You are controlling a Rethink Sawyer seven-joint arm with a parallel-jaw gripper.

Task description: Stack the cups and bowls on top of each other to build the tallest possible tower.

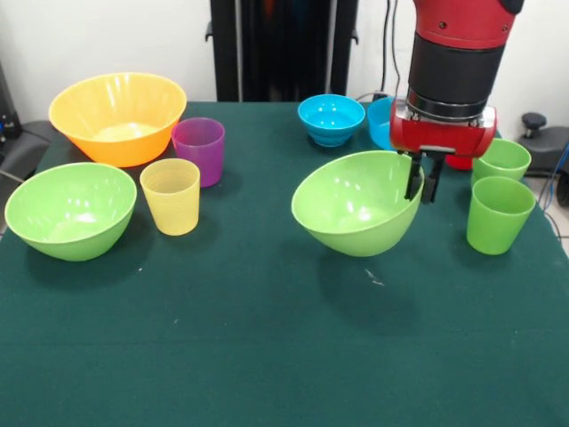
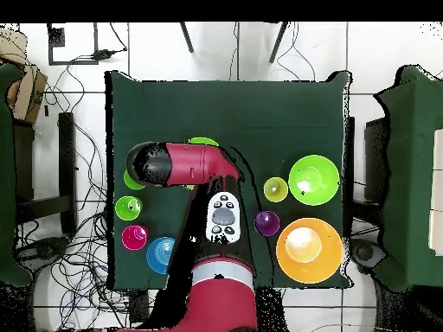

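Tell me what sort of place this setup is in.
Likely a robotics lab: a cloth-covered table set with plastic bowls and cups, a Sawyer arm over it, and loose cables across the tiled floor.

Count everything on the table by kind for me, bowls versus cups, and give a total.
Bowls: 5 (orange bowl, left green bowl, held green bowl in the claw, blue bowls)
Cups: 5 (purple cup, yellow cup, green cups, red cup)
Total: 10
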